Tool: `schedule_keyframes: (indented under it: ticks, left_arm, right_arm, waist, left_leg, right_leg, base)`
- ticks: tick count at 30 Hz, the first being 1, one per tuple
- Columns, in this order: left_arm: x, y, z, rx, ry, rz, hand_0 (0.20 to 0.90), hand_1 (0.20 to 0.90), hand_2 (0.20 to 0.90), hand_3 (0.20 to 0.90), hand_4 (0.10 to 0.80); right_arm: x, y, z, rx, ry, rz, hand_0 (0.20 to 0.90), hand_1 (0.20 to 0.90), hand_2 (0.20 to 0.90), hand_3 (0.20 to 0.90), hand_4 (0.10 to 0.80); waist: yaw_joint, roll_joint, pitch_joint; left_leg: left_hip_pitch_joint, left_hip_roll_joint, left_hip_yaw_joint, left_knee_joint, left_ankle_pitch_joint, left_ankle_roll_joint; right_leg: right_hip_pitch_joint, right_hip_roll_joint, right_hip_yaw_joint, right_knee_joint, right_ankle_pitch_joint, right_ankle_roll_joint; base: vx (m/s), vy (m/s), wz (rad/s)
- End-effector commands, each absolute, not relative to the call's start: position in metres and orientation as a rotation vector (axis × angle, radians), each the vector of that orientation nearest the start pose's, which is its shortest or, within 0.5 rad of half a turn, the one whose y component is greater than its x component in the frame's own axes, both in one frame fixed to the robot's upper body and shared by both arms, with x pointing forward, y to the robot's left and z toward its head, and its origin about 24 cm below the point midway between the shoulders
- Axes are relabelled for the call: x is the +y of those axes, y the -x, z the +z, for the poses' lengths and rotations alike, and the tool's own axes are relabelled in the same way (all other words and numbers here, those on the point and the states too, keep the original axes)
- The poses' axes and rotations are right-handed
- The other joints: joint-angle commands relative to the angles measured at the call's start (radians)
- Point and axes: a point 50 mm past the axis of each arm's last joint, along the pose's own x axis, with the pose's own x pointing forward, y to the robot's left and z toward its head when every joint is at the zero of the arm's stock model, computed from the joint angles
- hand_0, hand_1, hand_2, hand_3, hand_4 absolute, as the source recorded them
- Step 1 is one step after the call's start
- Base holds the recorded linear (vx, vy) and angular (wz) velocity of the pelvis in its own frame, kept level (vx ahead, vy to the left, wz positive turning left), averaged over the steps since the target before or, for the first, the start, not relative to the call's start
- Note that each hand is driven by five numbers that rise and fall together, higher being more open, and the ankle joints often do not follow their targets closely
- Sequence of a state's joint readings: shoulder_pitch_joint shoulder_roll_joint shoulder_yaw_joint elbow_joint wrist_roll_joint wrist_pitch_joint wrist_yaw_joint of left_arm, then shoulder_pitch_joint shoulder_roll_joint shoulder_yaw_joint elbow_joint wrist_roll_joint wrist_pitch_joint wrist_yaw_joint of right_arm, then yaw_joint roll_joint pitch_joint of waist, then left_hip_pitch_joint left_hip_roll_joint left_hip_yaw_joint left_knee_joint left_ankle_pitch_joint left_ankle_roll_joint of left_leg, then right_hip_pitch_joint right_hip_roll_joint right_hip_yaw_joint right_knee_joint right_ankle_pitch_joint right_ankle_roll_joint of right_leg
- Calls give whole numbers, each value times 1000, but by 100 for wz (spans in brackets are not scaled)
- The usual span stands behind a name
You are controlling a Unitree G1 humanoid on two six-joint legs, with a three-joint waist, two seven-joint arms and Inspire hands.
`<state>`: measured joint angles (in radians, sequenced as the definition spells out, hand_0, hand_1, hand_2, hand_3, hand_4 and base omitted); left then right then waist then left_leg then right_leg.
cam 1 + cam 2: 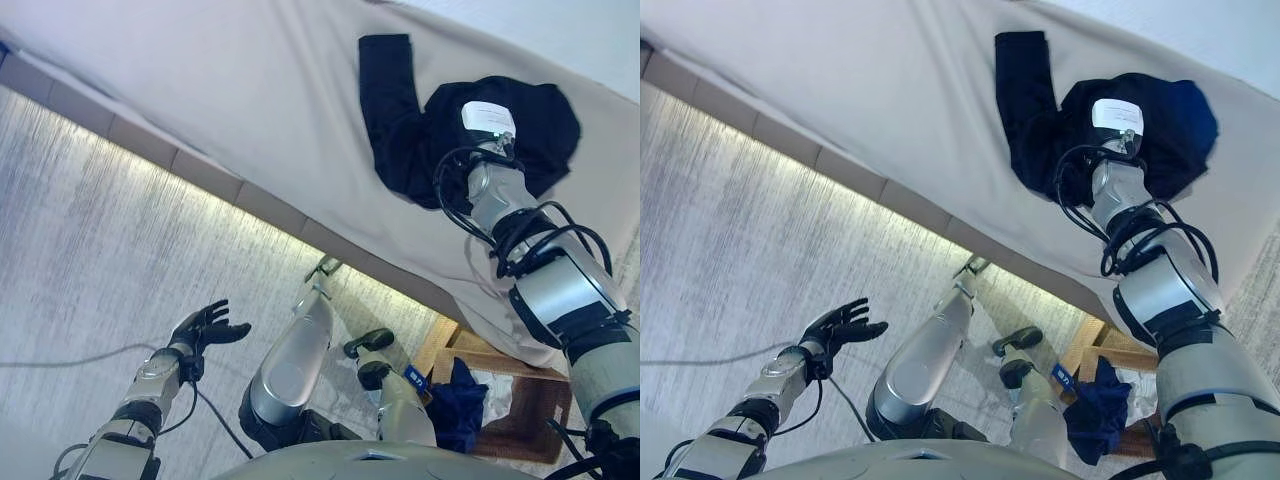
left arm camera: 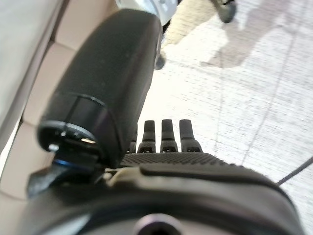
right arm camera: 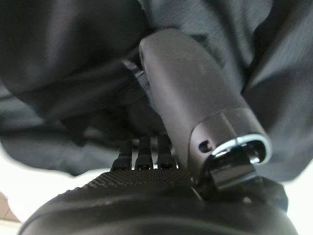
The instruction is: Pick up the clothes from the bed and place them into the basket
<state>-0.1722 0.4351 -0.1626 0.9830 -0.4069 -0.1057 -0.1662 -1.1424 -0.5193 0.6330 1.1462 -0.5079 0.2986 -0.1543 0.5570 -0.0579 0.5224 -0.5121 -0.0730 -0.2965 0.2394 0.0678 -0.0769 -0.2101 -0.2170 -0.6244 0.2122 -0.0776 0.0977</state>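
A black garment [image 1: 400, 120] lies crumpled on the beige bed [image 1: 250, 90], one sleeve stretched away from the heap. My right hand [image 3: 146, 181] rests on the heap, its thumb [image 3: 195, 93] lying against the black cloth [image 3: 73, 58]. Folds of the garment lie under the far end of the hand. My left hand [image 1: 205, 328] hangs open over the floor beside the bed, well clear of the clothes, with nothing in it. Down at the lower right stands the wooden basket [image 1: 500, 362] with a dark blue cloth [image 1: 455, 405] in it.
The bed's padded edge [image 1: 200, 170] runs diagonally across the view, with pale carpet [image 1: 90, 230] below it. The basket stands on the floor close to the bed's overhanging sheet [image 1: 500, 320].
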Motion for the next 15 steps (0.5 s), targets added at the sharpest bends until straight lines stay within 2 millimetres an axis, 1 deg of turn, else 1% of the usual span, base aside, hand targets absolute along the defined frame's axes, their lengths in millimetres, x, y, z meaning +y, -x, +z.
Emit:
schedule_keyframes:
  ticks: [1,4,5,6,7,8,9,10,11,12,13,15]
  left_arm:
    - [280,-195,-87,678,-81,25,900,900,900,900,800]
    - [278,-196,-86,670,-83,14,900,900,900,900,800]
    - [277,-197,-85,662,-96,-1,900,900,900,900,800]
    - [277,-197,-84,661,-98,-4,900,900,900,900,800]
    - [277,-198,-84,661,-103,-7,900,900,900,900,800]
    - [277,-199,-83,661,-106,-9,900,900,900,900,800]
    - [277,-200,-82,663,-114,-8,900,900,900,900,800]
    - [278,-200,-82,664,-118,-7,900,900,900,900,800]
    - [279,-197,-83,666,-118,2,900,900,900,900,800]
    - [279,-195,-84,668,-121,10,900,900,900,900,800]
    - [280,-194,-85,670,-124,14,900,900,900,900,800]
    - [282,-188,-89,677,-124,44,900,900,900,900,800]
  right_arm:
    - [-252,-413,205,275,1519,-386,900,900,900,900,800]
    - [-258,-411,201,370,1505,-363,900,900,900,900,800]
    - [-261,-409,194,434,1475,-328,415,415,415,335,235]
    - [-261,-409,193,439,1469,-321,324,324,324,227,127]
    - [-260,-410,192,434,1458,-313,300,300,300,200,100]
    - [-259,-410,191,418,1450,-317,300,300,300,200,100]
    - [-250,-414,201,300,1418,-349,300,300,300,200,100]
    - [-246,-415,207,244,1397,-369,300,300,300,200,100]
    - [-235,-418,223,87,1348,-409,300,300,300,200,100]
    - [-227,-419,235,-5,1316,-440,300,300,300,200,100]
    - [-222,-419,242,-62,1300,-454,300,300,300,200,100]
    - [-206,-414,269,-290,1228,-517,300,300,300,200,100]
  waist:
    - [22,-1,-2]
    - [27,2,-2]
    - [32,5,-2]
    - [32,5,-2]
    - [32,6,-2]
    - [32,6,-2]
    - [27,5,-2]
    - [25,4,-2]
    - [13,-2,-2]
    - [5,-8,-2]
    - [-1,-13,-2]
    - [-24,-29,-2]
  left_leg:
    - [-11,-2,107,-59,-43,103]
    - [-31,-4,99,-56,-39,101]
    - [-43,-5,91,-59,-36,100]
    - [-46,-5,88,-60,-35,100]
    - [-49,-4,86,-62,-33,99]
    - [-50,-3,85,-63,-32,98]
    - [-47,1,82,-65,-35,96]
    - [-44,4,82,-67,-36,95]
    - [-36,12,87,-66,-42,93]
    - [-28,16,91,-67,-48,92]
    - [-21,19,94,-67,-52,92]
    - [7,32,106,-70,-68,91]
  right_leg:
    - [-23,-27,-4,164,-15,-6]
    - [-39,-27,-8,172,-20,-5]
    - [-55,-27,-16,179,-19,-2]
    - [-59,-27,-18,179,-19,-1]
    - [-62,-26,-21,179,-18,1]
    - [-65,-24,-23,178,-18,2]
    - [-68,-20,-19,173,-12,7]
    - [-68,-18,-17,169,-9,8]
    - [-68,-11,-7,162,-1,11]
    - [-66,-6,2,159,4,11]
    - [-64,-4,7,157,6,12]
    - [-53,5,34,147,14,13]
  base:
    - [16,-9,9]
    - [10,-30,5]
    - [9,-60,5]
    - [10,-63,8]
    - [6,-39,11]
    - [13,-79,13]
    - [11,-81,12]
    - [5,-93,9]
    - [-7,-64,5]
    - [-11,-57,1]
    - [-10,-51,-4]
    - [-10,-43,-13]
